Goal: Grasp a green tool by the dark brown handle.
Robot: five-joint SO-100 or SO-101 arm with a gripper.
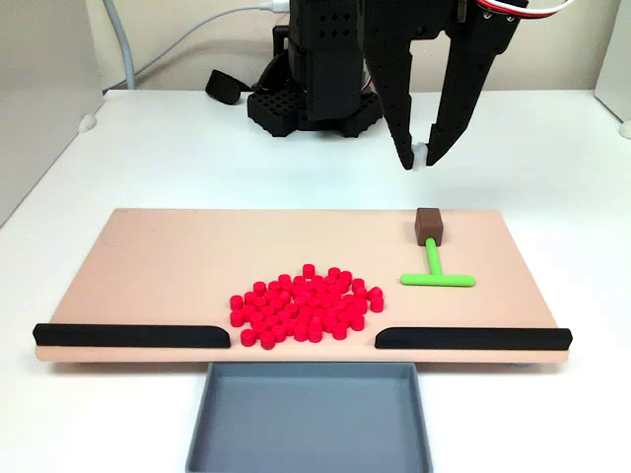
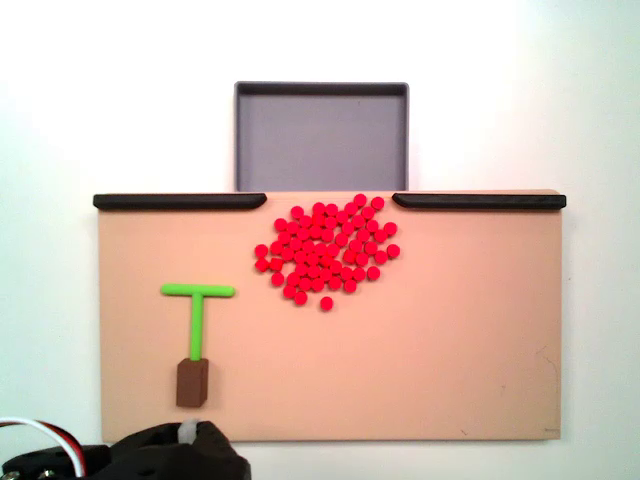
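The green tool (image 1: 436, 275) lies flat on the tan board (image 1: 197, 256), right of centre in a fixed view, its crossbar toward the front. Its dark brown handle (image 1: 429, 226) sits at the far end of the stem. In the other fixed view the green tool (image 2: 197, 310) lies at the board's left, with the dark brown handle (image 2: 192, 382) near the bottom edge. My gripper (image 1: 421, 158) hangs closed above and just behind the handle, its black fingers pointing down, nothing between them. From above, the gripper (image 2: 190, 435) shows just below the handle.
A pile of several red cylinders (image 1: 306, 304) sits mid-board. Two long black strips (image 1: 133, 336) (image 1: 473, 338) line the board's front edge. A grey tray (image 1: 310, 414) stands in front of the gap between them. The arm's black base (image 1: 315, 99) is behind the board.
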